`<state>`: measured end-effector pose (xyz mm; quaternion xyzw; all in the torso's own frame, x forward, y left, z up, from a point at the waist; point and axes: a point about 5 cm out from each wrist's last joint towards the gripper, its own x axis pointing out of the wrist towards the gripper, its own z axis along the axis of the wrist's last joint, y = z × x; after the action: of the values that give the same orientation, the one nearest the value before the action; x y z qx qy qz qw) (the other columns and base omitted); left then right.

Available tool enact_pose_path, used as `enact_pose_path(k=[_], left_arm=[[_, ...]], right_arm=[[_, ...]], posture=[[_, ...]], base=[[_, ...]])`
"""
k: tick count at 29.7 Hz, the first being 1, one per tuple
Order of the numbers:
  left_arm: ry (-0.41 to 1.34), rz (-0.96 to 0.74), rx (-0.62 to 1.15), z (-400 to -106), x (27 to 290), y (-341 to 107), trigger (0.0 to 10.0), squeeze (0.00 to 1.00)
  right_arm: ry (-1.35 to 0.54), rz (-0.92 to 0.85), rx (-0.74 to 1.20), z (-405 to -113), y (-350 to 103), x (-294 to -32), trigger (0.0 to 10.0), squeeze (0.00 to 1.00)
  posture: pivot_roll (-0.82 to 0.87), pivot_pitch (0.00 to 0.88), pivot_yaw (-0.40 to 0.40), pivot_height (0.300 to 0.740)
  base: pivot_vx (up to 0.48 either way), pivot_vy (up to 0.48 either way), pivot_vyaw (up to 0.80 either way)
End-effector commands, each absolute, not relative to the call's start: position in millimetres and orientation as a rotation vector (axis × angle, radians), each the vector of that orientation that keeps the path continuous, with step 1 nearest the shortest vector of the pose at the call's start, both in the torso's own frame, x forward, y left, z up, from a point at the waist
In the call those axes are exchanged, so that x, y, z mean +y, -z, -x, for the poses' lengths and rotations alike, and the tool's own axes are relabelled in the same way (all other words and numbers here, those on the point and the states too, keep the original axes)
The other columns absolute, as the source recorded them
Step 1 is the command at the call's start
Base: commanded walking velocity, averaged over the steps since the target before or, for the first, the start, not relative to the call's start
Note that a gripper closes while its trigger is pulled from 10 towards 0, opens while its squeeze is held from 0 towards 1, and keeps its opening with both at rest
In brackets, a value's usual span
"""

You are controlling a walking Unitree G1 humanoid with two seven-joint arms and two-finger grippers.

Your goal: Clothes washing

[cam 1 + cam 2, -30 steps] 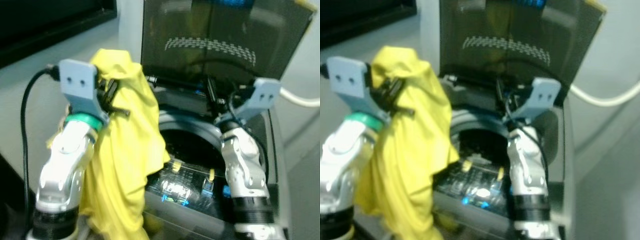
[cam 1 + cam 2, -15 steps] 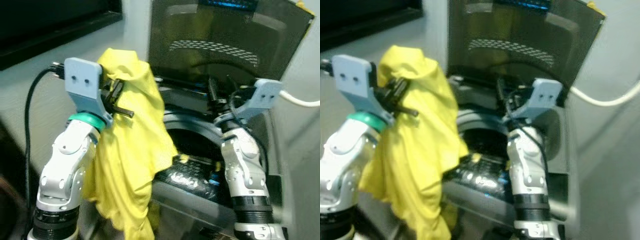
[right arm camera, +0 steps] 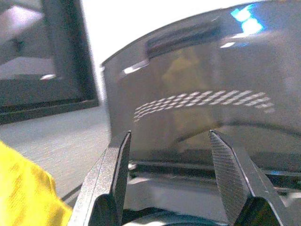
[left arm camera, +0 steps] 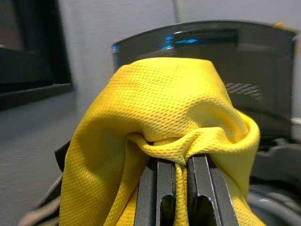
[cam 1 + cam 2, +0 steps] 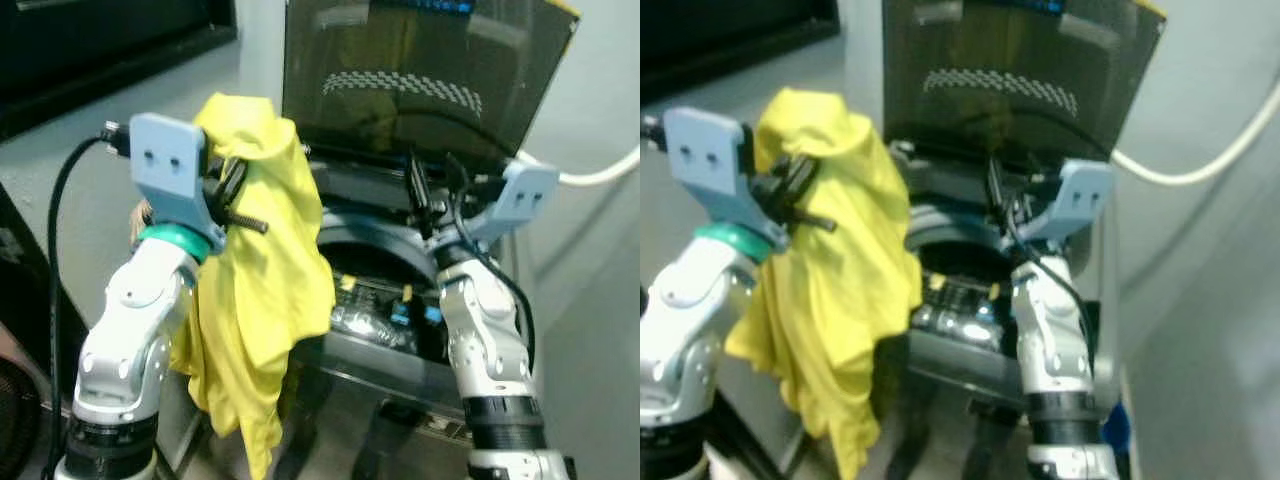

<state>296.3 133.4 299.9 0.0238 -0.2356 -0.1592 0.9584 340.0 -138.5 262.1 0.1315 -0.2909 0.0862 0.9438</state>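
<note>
A yellow mesh garment (image 5: 262,270) hangs from my left gripper (image 4: 181,181), which is shut on a fold of it and held high at the left of the washing machine (image 5: 400,300). The cloth drapes down past my left forearm, beside the machine's front left corner. The machine's dark lid (image 5: 420,70) stands raised, and the round drum opening (image 5: 385,290) lies below it. My right gripper (image 3: 169,179) is open and empty, raised over the right side of the opening and pointing at the lid (image 3: 197,94).
A white hose (image 5: 600,175) runs along the wall at the right of the machine. A dark window frame (image 5: 110,50) sits on the wall at the left. A grey wall stands to the machine's right.
The camera has shifted, so more of the machine's front and the floor shows. Both arms have shifted with it, and the yellow garment still hangs from the left gripper.
</note>
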Motion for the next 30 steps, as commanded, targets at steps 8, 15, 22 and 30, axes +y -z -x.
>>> enact_pose_path(k=[8,15,22,30], left_arm=[[0.306,-0.038,-0.485,-295.0,135.2,-302.9,10.0,0.00],[0.303,-0.039,-0.484,-295.9,135.9,-302.5,10.0,0.00],[0.299,-0.037,-0.480,-296.7,136.5,-302.1,10.0,0.00],[0.294,-0.052,-0.479,-297.1,136.8,-301.6,10.0,0.00]], right_arm=[[-0.175,-0.264,-0.593,-339.3,-262.2,-139.3,10.0,0.00],[-0.176,-0.263,-0.591,-339.9,-261.9,-139.0,10.0,0.00],[-0.176,-0.262,-0.590,-339.8,-261.8,-138.8,10.0,0.00],[-0.177,-0.261,-0.590,-339.6,-261.7,-138.5,10.0,0.00]], posture=[[0.09,0.000,0.000,0.740],[0.09,0.000,-0.002,0.740],[0.09,0.000,-0.001,0.740],[0.09,0.000,-0.002,0.740]], base=[[0.000,0.157,0.00],[0.000,0.405,0.00],[0.000,0.433,0.00],[0.000,0.000,0.00]])
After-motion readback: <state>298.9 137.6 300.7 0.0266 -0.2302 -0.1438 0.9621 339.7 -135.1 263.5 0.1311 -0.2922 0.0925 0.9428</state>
